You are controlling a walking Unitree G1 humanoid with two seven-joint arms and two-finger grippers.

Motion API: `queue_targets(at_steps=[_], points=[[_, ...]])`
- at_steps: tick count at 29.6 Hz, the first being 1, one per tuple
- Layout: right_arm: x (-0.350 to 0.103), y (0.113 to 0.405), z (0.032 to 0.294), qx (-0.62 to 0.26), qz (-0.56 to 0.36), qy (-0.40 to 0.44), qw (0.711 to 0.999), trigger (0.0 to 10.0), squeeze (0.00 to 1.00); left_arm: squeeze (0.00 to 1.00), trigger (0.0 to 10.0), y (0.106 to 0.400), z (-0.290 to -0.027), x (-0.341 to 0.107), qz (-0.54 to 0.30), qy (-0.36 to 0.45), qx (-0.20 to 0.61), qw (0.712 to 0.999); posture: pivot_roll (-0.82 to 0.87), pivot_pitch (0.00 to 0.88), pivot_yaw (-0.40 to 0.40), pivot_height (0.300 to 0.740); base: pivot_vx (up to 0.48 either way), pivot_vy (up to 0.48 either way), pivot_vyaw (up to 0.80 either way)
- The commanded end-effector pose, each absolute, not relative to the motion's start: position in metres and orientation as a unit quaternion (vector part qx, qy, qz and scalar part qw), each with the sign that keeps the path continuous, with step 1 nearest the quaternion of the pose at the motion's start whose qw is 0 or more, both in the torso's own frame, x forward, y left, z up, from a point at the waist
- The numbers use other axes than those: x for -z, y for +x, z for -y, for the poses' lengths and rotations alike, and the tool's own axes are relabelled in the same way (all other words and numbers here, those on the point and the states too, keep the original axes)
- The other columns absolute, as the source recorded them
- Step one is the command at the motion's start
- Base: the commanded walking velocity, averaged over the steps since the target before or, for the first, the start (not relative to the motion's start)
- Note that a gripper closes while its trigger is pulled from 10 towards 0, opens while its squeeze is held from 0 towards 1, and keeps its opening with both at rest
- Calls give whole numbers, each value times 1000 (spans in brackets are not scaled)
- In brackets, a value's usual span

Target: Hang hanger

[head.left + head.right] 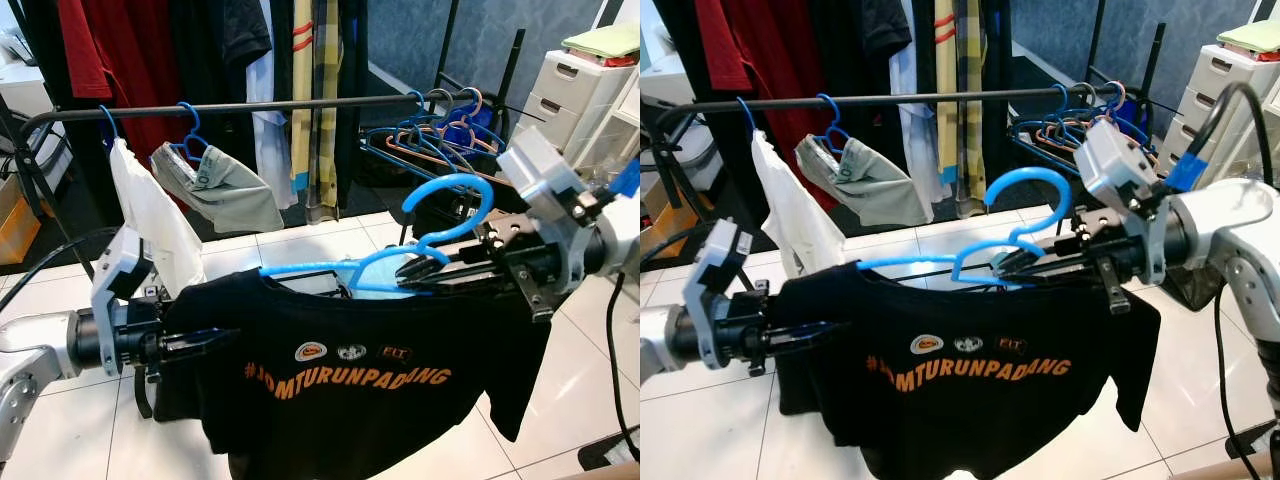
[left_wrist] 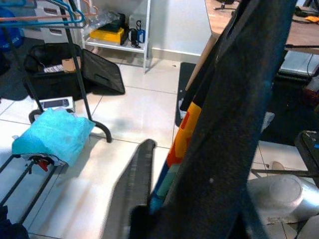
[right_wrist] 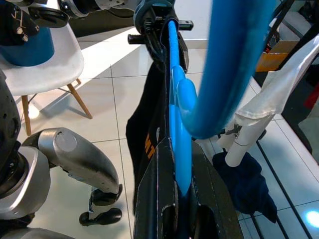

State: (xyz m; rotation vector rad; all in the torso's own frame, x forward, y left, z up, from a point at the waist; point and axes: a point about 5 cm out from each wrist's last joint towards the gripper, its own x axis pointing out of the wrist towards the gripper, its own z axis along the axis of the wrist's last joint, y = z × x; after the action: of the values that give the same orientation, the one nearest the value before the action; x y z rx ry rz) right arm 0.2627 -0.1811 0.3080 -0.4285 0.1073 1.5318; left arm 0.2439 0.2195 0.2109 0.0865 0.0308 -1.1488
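- Right end effector [image 1: 420, 268] is clamping its two black fingers shut on the light-blue plastic hanger [image 1: 440, 215], just below the hook; the right wrist view is showing the blue bar pinched between them.
- Left end effector [image 1: 215, 342] is gripping the shirt's shoulder, fingers closed on the fabric.
- Black T-shirt with orange lettering [image 1: 350, 390] is draping over the hanger, hanging between the two arms in front of the robot.
- Hanger hook is pointing up, sitting below and in front of the black metal clothes rail [image 1: 250, 106], not touching it.
- White garment [image 1: 150, 215] and grey garment [image 1: 225, 190] are hanging on blue hangers on the rail's left part.
- Bunch of empty hangers [image 1: 430, 135] is hanging at the rail's right end.
- White plastic drawer unit [image 1: 570, 95] is standing behind on the right, on the white tiled floor [image 1: 300, 245].
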Motion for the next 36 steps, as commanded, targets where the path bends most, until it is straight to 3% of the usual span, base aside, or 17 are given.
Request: queue_targets(at_steps=[1, 13, 19, 22, 30, 36], points=[[-309, 261, 183, -685, -42, -197, 700, 0, 0, 0, 0, 245, -224, -216, -8, 46, 533, 845, -96, 0, 11, 740, 0, 0, 0], [-301, 265, 189, -668, -70, -210, 711, 0, 0, 0, 0, 260, -239, -243, 69, 63, 449, 889, -108, 0, 1, 740, 0, 0, 0], [-276, 264, 198, -645, -135, -236, 714, 0, 0, 0, 0, 270, -252, -270, 139, 41, 397, 906, -122, 0, 10, 740, 0, 0, 0], [-273, 263, 199, -642, -140, -235, 716, 0, 0, 0, 0, 271, -253, -274, 146, 37, 393, 907, -117, 0, 9, 740, 0, 0, 0], [-305, 265, 209, -622, -65, -195, 755, 0, 0, 0, 0, 282, -276, -253, 121, -13, 311, 943, -119, 0, 7, 740, 0, 0, 0], [-313, 266, 213, -613, -47, -192, 765, 0, 0, 0, 0, 285, -276, -243, 107, -35, 297, 948, -119, 0, 7, 740, 0, 0, 0]])
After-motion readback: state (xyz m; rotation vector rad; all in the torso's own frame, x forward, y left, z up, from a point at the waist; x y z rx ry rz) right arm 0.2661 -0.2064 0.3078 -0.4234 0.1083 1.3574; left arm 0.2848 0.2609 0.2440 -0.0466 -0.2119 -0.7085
